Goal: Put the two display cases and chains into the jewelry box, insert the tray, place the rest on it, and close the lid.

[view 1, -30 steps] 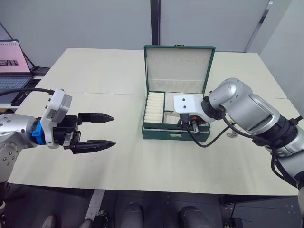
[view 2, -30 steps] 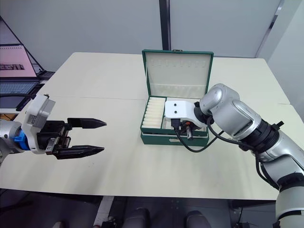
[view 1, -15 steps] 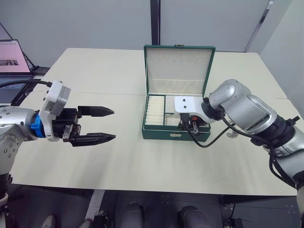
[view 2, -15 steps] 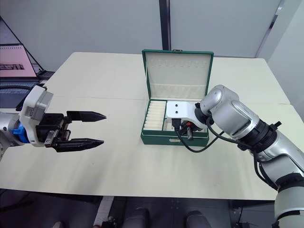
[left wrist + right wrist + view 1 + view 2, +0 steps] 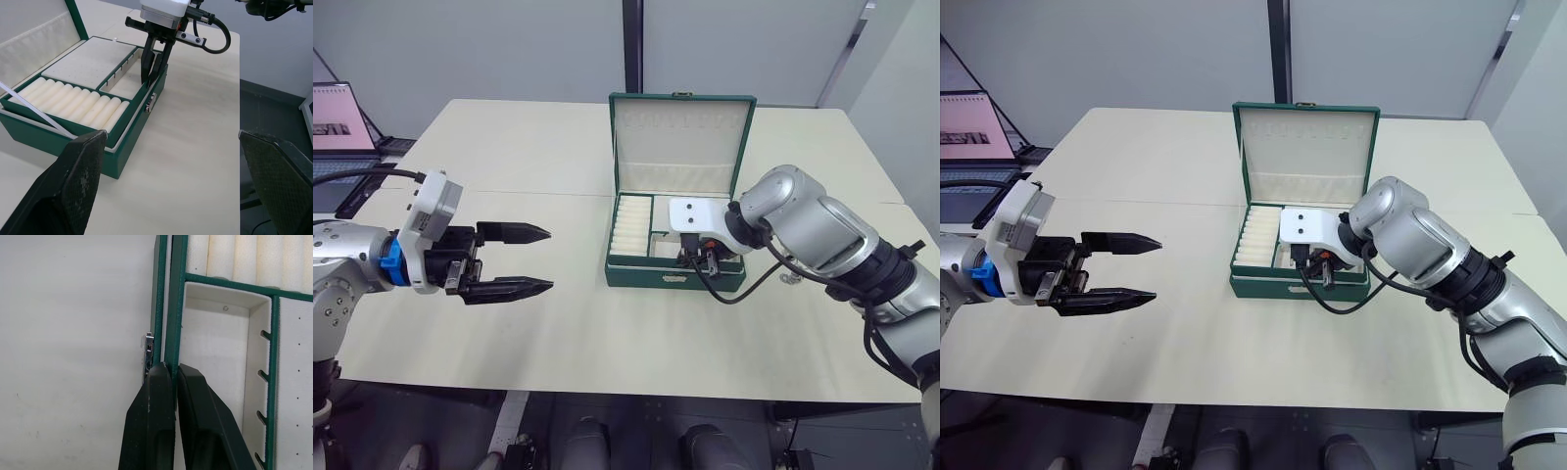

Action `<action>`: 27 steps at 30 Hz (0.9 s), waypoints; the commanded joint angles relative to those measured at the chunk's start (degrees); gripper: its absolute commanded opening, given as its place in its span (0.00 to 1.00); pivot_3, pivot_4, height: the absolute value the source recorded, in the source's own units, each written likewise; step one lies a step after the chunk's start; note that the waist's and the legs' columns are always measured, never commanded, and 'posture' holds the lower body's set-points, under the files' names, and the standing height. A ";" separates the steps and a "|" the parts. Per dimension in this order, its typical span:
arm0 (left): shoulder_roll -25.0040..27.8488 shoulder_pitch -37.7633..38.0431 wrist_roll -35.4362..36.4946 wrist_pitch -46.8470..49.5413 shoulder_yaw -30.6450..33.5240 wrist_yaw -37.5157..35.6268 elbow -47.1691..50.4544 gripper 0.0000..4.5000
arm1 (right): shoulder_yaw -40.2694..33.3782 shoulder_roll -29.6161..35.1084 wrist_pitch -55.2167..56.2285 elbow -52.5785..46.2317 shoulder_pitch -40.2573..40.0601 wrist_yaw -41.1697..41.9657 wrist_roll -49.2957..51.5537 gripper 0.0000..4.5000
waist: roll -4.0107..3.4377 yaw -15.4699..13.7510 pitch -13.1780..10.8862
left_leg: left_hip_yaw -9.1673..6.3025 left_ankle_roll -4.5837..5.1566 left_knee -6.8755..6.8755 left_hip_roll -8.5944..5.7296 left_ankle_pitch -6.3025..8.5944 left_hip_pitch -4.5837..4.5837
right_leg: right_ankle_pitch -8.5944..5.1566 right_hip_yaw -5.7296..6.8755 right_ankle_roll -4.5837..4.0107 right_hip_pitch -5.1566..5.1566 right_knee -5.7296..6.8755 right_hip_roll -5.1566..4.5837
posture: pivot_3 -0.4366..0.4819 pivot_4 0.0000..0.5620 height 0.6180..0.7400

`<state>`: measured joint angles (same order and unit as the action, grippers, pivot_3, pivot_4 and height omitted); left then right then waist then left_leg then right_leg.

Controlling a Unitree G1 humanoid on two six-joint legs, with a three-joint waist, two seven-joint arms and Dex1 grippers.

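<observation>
Your right end effector [image 5: 152, 63] is clamped on the tray's [image 5: 93, 63] front rim, with the tray seated in the jewelry box [image 5: 668, 276] near the worktop's [image 5: 607, 333] middle, lid [image 5: 682, 137] upright. Your left end effector [image 5: 533, 260] hovers with fingers apart, over the worktop's left side, well apart from the box.

Jewelry box [image 5: 666, 277]: dark green outside, small silver clasp [image 5: 150, 103] on the front wall. Tray [image 5: 93, 61] seated in it: green rim and dividers, cream lining, a row of cream ring rolls [image 5: 73, 100], a flat cream panel dotted with tiny pinholes. Lid [image 5: 681, 137]: green frame, cream inside. Right gripper [image 5: 152, 66]: black fingers, white housing, its tips at the green front rim. Left gripper [image 5: 524, 259]: black fingers with fine textured pads, white housing, blue collar. Table [image 5: 636, 333]: plain pale beige.
</observation>
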<state>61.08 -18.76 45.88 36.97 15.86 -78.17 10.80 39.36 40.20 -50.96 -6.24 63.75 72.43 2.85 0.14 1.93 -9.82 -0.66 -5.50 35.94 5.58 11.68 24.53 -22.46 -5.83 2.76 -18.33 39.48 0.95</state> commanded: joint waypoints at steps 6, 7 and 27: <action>0.25 -1.07 0.10 -0.21 0.36 -0.07 0.96 1.00 | -2.12 0.19 3.48 0.19 -0.04 -0.42 -1.56 0.00 | 0.00 0.00 0.00 | 0.01 0.00 0.00 0.00 0.00 0.00 | 0.00 0.00 0.00 0.00 0.00 0.00 | 0.48 0.27 1.00; 0.21 -1.04 0.13 -0.19 0.34 -0.04 1.05 1.00 | -2.24 0.16 3.86 0.26 0.03 -0.26 -1.58 0.00 | 0.00 0.00 0.00 | 0.01 0.00 0.00 0.00 0.00 0.00 | 0.00 0.00 0.00 0.00 -0.01 0.00 | 0.48 0.27 1.00; -0.25 -0.95 0.20 -0.21 -0.08 0.32 1.61 1.00 | -2.60 0.13 4.72 0.19 -0.73 1.41 -2.39 0.00 | 0.02 -0.04 -0.02 | 0.02 0.00 -0.01 0.00 0.00 0.00 | 0.00 -0.01 0.00 0.00 -0.02 0.00 | 0.48 0.27 1.00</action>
<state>60.89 -18.88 45.91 37.03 15.36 -78.00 11.39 39.35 40.19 -46.79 -4.78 62.42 73.69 0.80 0.16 1.89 -9.84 -0.64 -5.50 35.93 5.59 11.68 24.53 -22.46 -5.83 2.76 -18.33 39.46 0.94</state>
